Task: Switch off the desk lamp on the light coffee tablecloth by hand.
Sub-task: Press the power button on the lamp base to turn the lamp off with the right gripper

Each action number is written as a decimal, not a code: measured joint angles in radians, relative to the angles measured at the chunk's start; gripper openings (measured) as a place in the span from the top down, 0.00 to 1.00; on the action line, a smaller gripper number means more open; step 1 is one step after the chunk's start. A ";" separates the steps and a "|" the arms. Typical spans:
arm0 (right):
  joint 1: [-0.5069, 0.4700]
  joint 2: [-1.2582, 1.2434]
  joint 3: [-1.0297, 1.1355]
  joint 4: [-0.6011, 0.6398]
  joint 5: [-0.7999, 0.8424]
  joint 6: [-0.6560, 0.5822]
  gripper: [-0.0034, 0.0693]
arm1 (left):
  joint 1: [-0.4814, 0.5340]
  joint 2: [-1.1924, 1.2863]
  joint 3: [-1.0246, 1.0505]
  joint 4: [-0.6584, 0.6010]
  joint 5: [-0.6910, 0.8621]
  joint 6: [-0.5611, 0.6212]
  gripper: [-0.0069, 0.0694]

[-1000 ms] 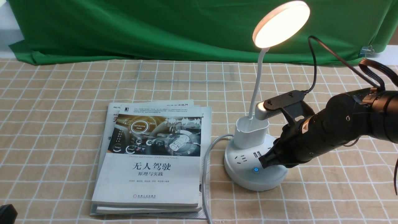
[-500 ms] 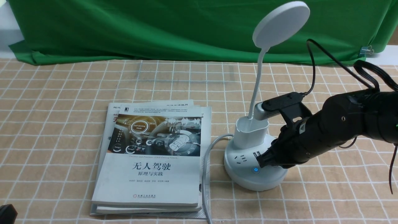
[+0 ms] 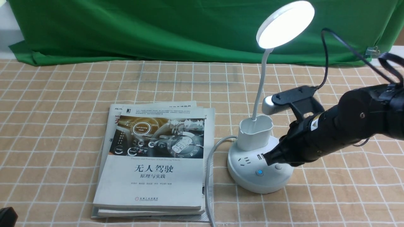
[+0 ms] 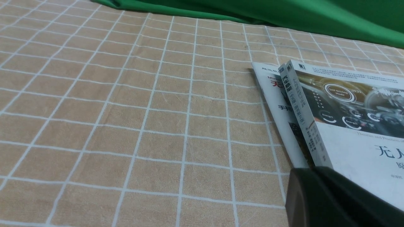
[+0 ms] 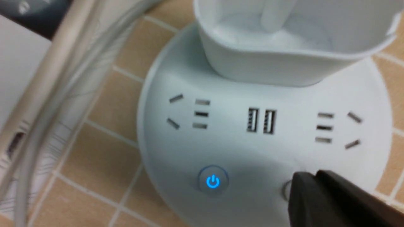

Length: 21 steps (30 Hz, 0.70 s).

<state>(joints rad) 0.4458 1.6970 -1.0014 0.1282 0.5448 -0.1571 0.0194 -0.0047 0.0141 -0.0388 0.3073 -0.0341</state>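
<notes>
Tan checked cloth (image 3: 63,94) holds books (image 3: 151,176) nine o'clock of the lamp (image 3: 249,181). Jaws pinched together and empty, the right gripper (image 3: 268,160) points at the base's plain button (image 3: 278,166), three o'clock of the blue button (image 5: 213,182). Beyond, the head (image 3: 285,23) glows: switching off remains.

Books (image 3: 151,164) lie left of the desk lamp (image 3: 254,134) on the tablecloth (image 3: 63,110).

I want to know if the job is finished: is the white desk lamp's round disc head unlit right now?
No, the white desk lamp's flat round disc head glows brightly in the front view.
</notes>
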 joint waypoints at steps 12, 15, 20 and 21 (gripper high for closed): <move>0.000 0.029 -0.001 0.001 0.017 -0.004 0.90 | 0.000 0.000 0.000 0.000 0.000 0.000 0.90; 0.000 -0.011 0.001 0.001 0.020 -0.004 0.90 | 0.000 0.000 0.000 0.000 0.000 0.000 0.90; 0.000 -0.046 0.001 0.001 -0.006 -0.004 0.90 | 0.000 0.000 0.000 0.000 0.000 0.000 0.90; 0.000 -0.041 0.001 0.001 -0.010 -0.003 0.90 | 0.000 0.000 0.000 0.000 0.000 0.000 0.90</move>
<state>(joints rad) 0.4458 1.6563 -1.0008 0.1293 0.5351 -0.1600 0.0194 -0.0047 0.0141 -0.0388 0.3073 -0.0341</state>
